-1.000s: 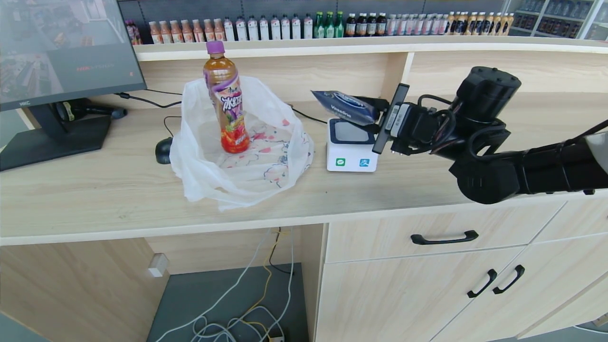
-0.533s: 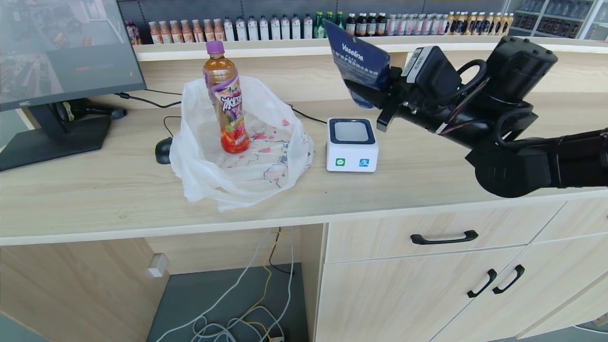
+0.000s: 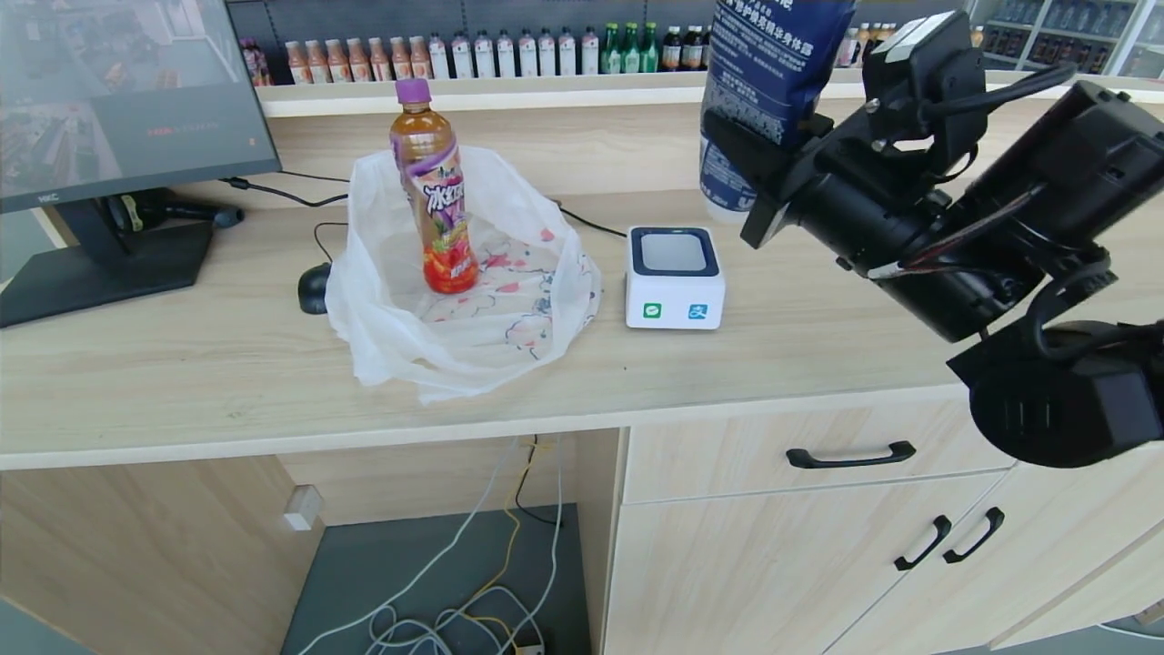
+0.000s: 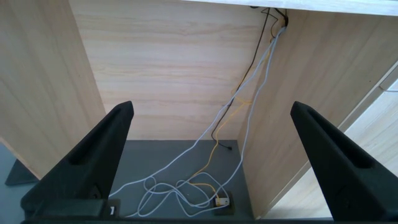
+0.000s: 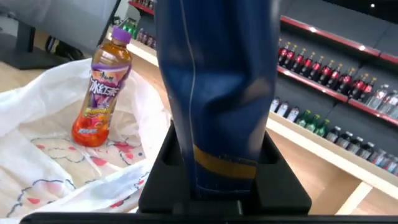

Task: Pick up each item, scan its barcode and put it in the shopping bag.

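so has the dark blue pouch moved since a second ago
Yes: the dark blue pouch rose from just over the white scanner box to well above it, upright in the right gripper.

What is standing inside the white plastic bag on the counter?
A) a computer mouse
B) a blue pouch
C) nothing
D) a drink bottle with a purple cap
D: the purple-capped bottle stands upright inside the shopping bag; the blue pouch is held up in the air, and the mouse lies outside the bag.

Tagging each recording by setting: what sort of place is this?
Probably a shop checkout: rows of bottled drinks behind, a barcode scanner on the counter, a shopping bag beside it.
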